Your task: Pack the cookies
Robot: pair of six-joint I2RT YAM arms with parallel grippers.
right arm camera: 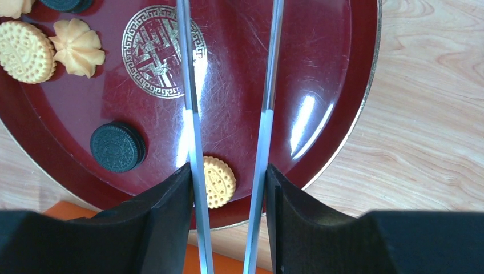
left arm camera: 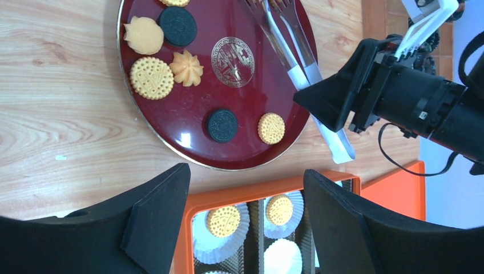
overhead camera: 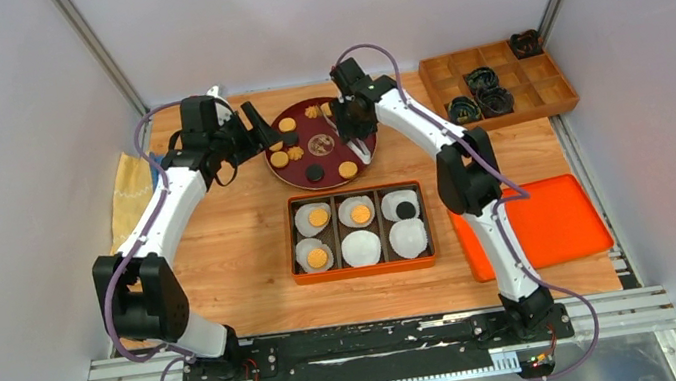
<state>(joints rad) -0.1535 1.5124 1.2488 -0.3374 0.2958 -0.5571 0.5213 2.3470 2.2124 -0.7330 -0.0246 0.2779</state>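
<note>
Tongs [right arm camera: 192,142] sit clamped in the right gripper [right arm camera: 228,177], their arms spread over the red plate [right arm camera: 331,68]. One of the cookies [right arm camera: 218,181] lies between those arms, with others off to their left. The left gripper [left arm camera: 244,177] hangs wide, holding nothing, above the plate's left edge.

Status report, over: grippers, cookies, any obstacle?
Left gripper open, empty. Right gripper shut on tongs. Four cookies in box, rest on plate. No obstruction seen.

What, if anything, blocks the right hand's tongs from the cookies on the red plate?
Nothing visible. The right hand holds metal tongs spread over the dark red round plate; a small round golden cookie and a black round cookie lie uncovered near them.
</note>
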